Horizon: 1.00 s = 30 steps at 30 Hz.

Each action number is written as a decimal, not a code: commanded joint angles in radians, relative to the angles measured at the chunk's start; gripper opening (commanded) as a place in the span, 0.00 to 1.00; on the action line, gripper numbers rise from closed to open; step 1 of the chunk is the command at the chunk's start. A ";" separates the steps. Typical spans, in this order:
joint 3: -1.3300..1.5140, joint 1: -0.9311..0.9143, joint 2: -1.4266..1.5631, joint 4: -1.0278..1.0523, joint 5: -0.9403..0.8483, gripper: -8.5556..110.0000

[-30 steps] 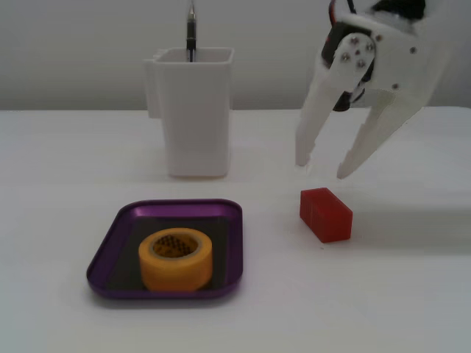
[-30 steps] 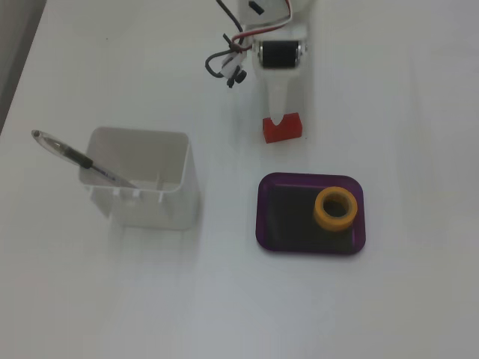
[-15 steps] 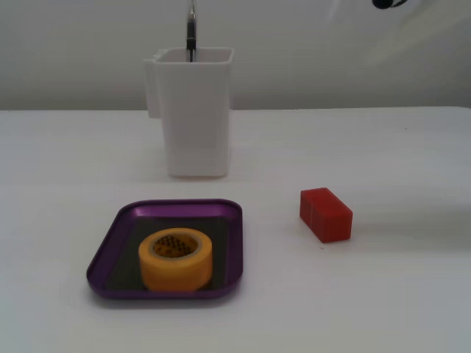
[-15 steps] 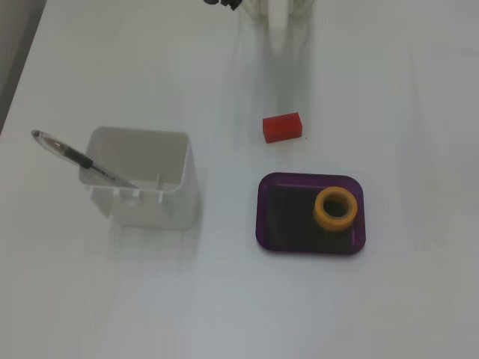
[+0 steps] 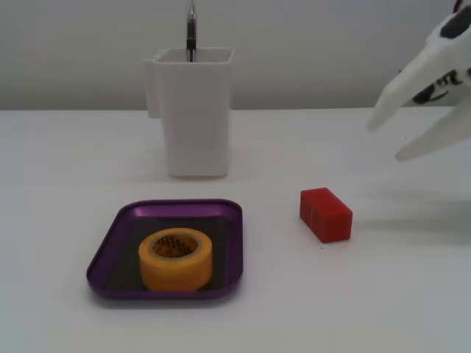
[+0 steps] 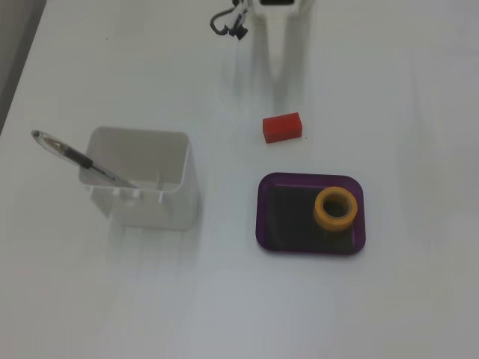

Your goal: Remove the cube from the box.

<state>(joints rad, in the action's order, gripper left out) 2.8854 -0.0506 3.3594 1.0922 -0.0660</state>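
The red cube (image 5: 325, 214) lies on the white table, outside the box and to its right in a fixed view; it also shows in another fixed view (image 6: 282, 126), just above the box. The purple box (image 5: 110, 243) (image 6: 266, 217) holds only a yellow tape roll (image 5: 175, 258) (image 6: 334, 209). My white gripper (image 5: 386, 141) is open and empty, raised above the table to the right of and behind the cube. From above, the gripper (image 6: 283, 60) points down toward the cube from the top edge, apart from it.
A tall white container (image 5: 195, 110) (image 6: 146, 179) with a pen (image 5: 190, 33) (image 6: 82, 161) in it stands behind the box. A black cable clip (image 6: 228, 26) shows near the gripper's wrist. The table is plain white.
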 commanded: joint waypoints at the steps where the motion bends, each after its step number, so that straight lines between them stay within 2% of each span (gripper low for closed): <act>1: 0.052 0.006 0.100 0.008 0.011 0.17; 10: 0.166 0.017 0.074 0.011 0.011 0.15; 14: 0.186 0.015 0.074 0.011 0.011 0.06; 30: 0.192 0.015 0.074 -0.002 0.002 0.07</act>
<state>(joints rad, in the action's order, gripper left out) 3.0695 -0.0414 3.3594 1.0999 -0.0583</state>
